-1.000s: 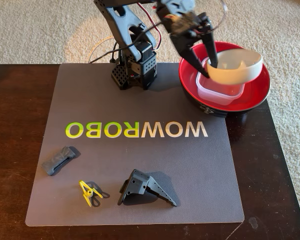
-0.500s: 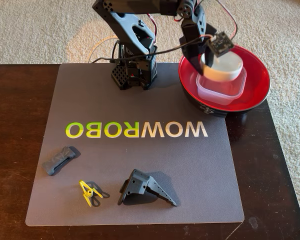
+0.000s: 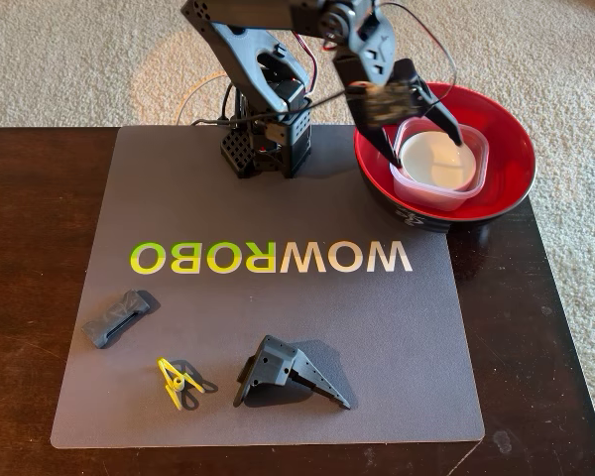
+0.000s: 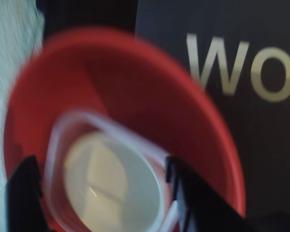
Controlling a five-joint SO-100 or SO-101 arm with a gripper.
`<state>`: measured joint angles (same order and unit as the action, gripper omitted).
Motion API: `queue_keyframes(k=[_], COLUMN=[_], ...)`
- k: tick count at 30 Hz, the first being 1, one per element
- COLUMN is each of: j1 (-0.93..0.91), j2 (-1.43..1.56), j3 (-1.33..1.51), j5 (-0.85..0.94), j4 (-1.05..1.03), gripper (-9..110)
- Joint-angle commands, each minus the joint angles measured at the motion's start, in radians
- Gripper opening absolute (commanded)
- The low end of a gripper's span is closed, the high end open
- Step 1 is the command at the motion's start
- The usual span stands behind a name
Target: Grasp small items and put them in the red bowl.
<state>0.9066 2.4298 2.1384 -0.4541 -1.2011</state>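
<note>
The red bowl [image 3: 506, 149] stands at the mat's far right corner; it fills the wrist view [image 4: 135, 87]. In it lies the clear square tub [image 3: 441, 193] with the small white dish [image 3: 438, 159] inside; both show in the blurred wrist view, tub [image 4: 63, 130] and dish [image 4: 111, 183]. My gripper [image 3: 421, 144] hangs over the bowl, open, its jaws spread either side of the tub [image 4: 106, 193]. On the mat's near side lie the dark grey ribbed block [image 3: 119, 317], the yellow-and-black clip [image 3: 178, 382] and the black bracket [image 3: 288, 372].
The grey mat [image 3: 278, 208] with WOWROBO lettering lies on a dark wooden table [image 3: 40, 218]. The arm's base [image 3: 268, 139] stands at the mat's far edge, left of the bowl. Carpet lies beyond the table.
</note>
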Motion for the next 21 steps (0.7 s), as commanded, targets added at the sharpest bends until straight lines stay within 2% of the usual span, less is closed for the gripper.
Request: queue_keyframes(k=[1, 5, 11, 14, 17, 21], j1=[-0.299, -0.638, -0.988, -1.109, -1.146, -1.169], j2=[-0.054, -0.166, -0.367, -0.497, -0.584, -0.796], j3=[-0.140, -0.204, -0.198, -0.209, -0.241, -0.477], j5=[0.023, -0.092, -0.614, -0.801, -0.815, -0.755], j4=[0.011, 0.015, 0.041, 0.080, 0.212, 0.202], gripper=[35, 37, 38, 38, 38, 38])
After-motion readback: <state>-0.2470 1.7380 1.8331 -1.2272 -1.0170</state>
